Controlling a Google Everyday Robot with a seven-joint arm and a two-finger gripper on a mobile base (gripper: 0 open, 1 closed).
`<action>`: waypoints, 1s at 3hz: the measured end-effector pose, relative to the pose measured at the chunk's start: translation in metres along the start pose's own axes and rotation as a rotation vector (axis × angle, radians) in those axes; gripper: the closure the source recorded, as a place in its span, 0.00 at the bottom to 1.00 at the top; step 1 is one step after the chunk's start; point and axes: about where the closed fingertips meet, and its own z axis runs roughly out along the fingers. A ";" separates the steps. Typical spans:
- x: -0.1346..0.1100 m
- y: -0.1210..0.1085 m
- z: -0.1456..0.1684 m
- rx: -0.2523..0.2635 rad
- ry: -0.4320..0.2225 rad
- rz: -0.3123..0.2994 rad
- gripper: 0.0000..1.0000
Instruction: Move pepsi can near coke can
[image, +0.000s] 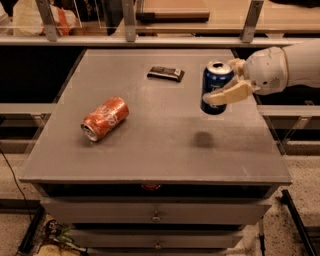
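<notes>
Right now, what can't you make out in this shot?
All from the camera view:
End effector, above the table at its right side, shut on the pepsi can: its far finger is mostly behind the can.
Pepsi can's lettering: crossed by the near finger, unreadable.
Arm: cut off by the right edge.
Flat dark bar: label too small to read.
Coke can, lying on its side: far end faces away.

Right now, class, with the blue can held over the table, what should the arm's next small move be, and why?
Probably carry the pepsi can across the table toward the coke can. The gripper holds the pepsi can upright above the surface, its shadow below, while the coke can lies on its side well away.
</notes>
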 end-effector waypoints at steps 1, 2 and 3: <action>-0.006 0.022 0.047 -0.130 -0.021 0.003 1.00; -0.017 0.043 0.083 -0.173 -0.035 0.001 1.00; -0.028 0.050 0.112 -0.139 -0.053 -0.001 1.00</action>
